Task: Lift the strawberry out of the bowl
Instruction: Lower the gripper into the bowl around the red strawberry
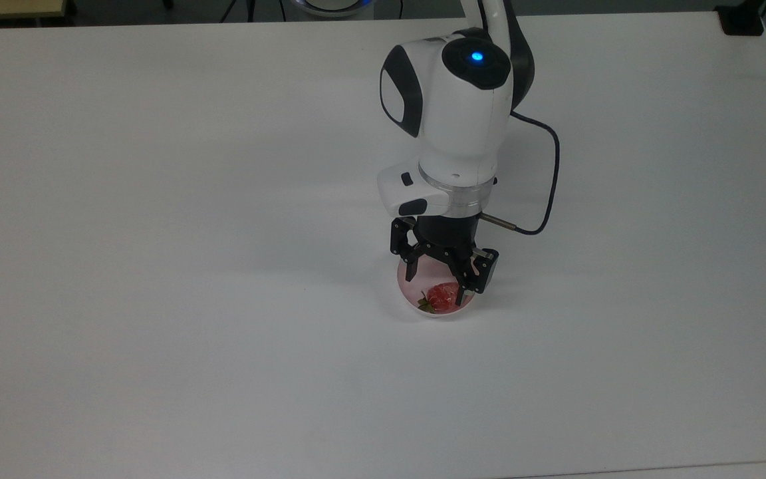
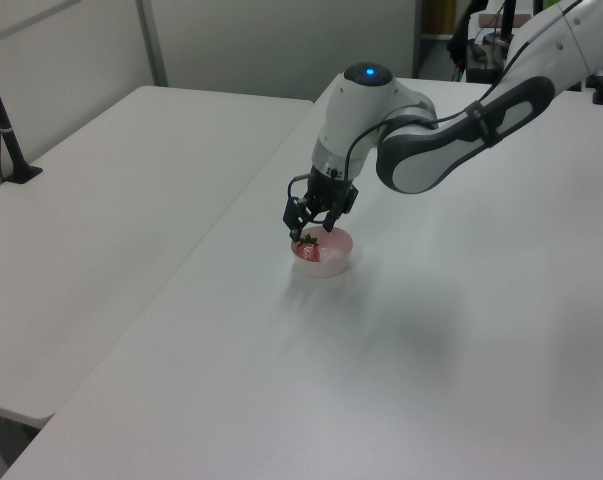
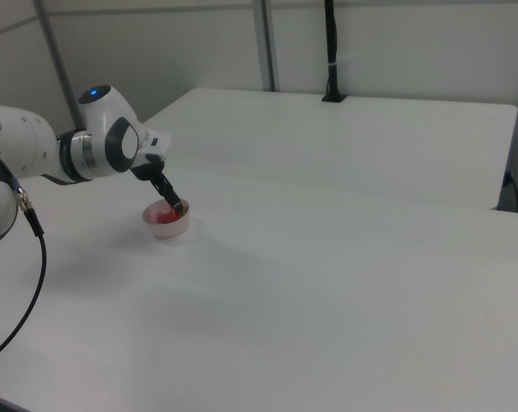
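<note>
- End effector (image 1: 439, 287) hangs over the bowl (image 1: 409, 296), fingers spread apart and released; nothing is gripped.
- In the top view one fingertip sits at the top view's left of the strawberry (image 1: 443, 295) and the other at the top view's right, by the rim. The fruit lies between them, so the spread looks chosen to straddle it.
- Strawberry lies in the bowl, on the side nearest the top view's bottom edge, leafy green end toward the top view's left. Cannot tell if either finger touches it.
- Left view: end effector (image 2: 303, 234) points down into the bowl (image 2: 331, 265), wrist nearly vertical. Judgement: a top-down approach suits the raised walls, which block a sideways reach.
- Right view: fingers reach down to the bowl (image 3: 174, 228); the red fruit (image 3: 163, 217) shows low inside. Depth of the tips below the rim is unclear.
- Judgement: step in hand is final alignment before closing; lift not yet done.
- Edges: the top view's right finger is close to the bowl wall. Risk, as a judgement: closing or descending could catch the rim and nudge or tip the light bowl.
- Open room: bench (image 1: 157, 266) around the bowl is bare on every side and its edges are well apart from the bowl. A straight vertical retreat looks unobstructed.
- Cable (image 1: 551, 179) loops off the wrist on the top view's right, well above the bench and away from the bowl.
</note>
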Controlling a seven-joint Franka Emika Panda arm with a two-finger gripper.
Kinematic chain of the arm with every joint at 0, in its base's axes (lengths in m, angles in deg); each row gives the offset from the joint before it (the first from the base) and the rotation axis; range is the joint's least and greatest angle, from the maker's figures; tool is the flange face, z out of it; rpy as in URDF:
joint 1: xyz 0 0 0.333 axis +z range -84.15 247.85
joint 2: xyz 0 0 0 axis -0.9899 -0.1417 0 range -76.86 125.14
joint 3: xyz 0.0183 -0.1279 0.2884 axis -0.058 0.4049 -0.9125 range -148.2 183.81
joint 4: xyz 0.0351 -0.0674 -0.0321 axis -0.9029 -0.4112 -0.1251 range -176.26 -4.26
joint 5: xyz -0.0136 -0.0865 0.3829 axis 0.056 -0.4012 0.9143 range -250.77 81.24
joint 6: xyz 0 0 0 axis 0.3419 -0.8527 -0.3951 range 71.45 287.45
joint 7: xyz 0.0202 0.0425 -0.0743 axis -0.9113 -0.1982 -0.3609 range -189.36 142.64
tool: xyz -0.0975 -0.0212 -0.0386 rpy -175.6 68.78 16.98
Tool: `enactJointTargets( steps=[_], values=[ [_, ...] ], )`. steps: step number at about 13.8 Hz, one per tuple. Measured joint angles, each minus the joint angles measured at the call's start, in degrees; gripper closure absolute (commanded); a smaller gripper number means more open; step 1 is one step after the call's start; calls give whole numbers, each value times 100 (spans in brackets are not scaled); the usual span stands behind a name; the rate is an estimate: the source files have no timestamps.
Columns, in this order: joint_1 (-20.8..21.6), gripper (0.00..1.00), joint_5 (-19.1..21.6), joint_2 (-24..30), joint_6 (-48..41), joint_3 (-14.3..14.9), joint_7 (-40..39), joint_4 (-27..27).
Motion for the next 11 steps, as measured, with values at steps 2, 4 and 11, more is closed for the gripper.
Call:
enactJointTargets(
  steps=[2,4,11],
  values=[
    [-9,24,-91,83,0,2,0,-42],
    [-9,24,-199,107,-1,2,0,-108],
    [25,24,-482,88,-1,0,0,-424]
  ],
)
